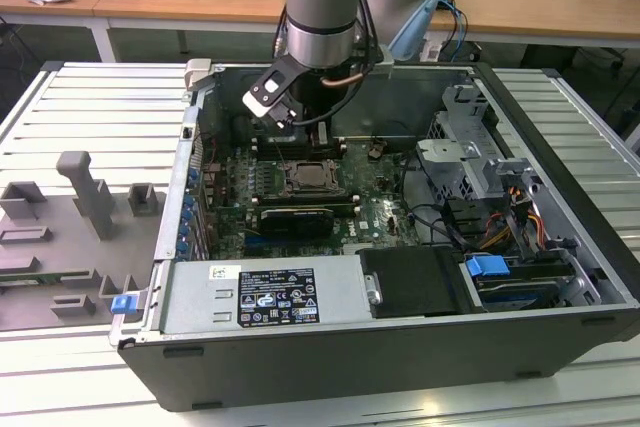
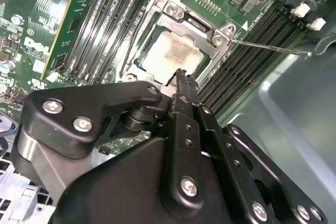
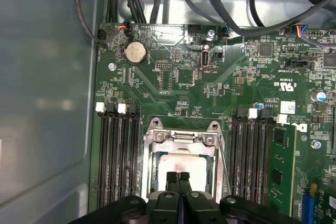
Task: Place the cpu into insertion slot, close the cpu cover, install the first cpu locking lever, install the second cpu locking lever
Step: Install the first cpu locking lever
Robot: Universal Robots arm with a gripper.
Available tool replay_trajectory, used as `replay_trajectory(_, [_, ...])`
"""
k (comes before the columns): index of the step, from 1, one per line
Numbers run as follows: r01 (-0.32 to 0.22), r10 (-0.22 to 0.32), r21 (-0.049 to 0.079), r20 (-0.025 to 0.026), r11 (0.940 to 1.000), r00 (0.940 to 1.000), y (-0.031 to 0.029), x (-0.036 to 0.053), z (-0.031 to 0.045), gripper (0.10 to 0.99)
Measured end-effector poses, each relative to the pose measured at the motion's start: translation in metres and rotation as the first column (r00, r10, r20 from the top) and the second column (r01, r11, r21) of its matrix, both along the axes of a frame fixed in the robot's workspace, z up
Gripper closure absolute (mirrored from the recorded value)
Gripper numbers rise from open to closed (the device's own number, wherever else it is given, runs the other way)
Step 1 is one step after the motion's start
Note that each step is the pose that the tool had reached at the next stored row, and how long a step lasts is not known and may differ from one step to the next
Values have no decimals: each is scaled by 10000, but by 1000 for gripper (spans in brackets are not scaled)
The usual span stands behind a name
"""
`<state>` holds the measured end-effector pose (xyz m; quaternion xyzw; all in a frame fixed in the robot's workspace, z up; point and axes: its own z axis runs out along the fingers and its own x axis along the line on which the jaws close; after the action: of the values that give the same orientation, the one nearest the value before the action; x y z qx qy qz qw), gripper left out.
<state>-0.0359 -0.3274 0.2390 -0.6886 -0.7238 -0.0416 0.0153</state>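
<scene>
One cpu [image 2: 170, 56] sits under the lowered cpu cover [image 3: 181, 139]; gripper [image 3: 177, 178] pinched together on nothing, hanging right over the cpu.

— What is everything resting on?
— A ribbed grey metal table [image 1: 90, 97], its slats running across the exterior view.
— And directly on it?
— An open computer case [image 1: 330, 372] lying on its side (it takes the middle and the exterior view's right), and grey moulded fixture blocks [image 1: 85, 197] on the exterior view's left, just beside the case
</scene>
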Motion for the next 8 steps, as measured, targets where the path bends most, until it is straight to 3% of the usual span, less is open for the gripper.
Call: replay_trajectory(8, [-2, 2, -1, 0, 10000, 10000, 2, 1, 180, 980])
